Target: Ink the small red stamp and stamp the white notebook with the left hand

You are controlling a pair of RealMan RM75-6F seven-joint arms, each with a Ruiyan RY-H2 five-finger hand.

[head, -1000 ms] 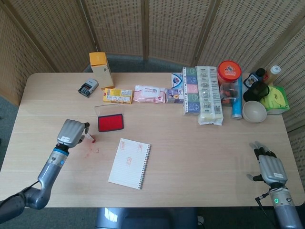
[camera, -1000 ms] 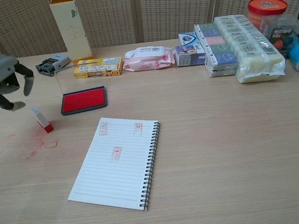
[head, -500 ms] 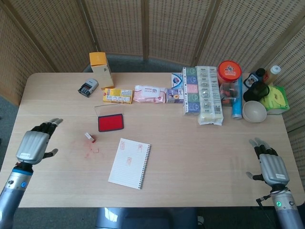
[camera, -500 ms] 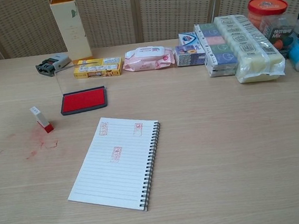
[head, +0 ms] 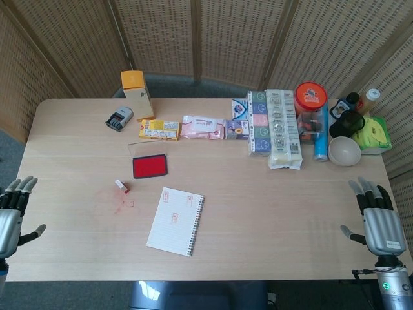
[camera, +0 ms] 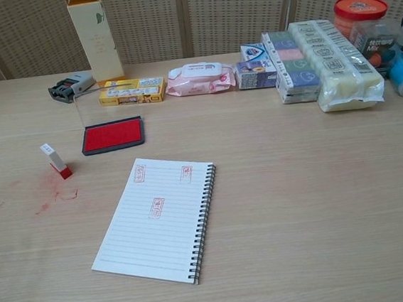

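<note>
your small red stamp stands tilted on the bench, beside red smears, between the open ink pad and the bench's left edge. the white notebook, bearing three red prints, lies just right. your left robot hand and right robot hand hover at opposite bench edges, fingers spread, holding nothing.

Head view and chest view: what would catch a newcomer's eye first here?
Probably the bright red ink pad lying open at left centre, with the small red stamp standing beside it over red smudges on the wood. Next, the white notebook in front, bearing three red stamp marks, and the left hand and right hand, both open at the table's near corners.
</note>
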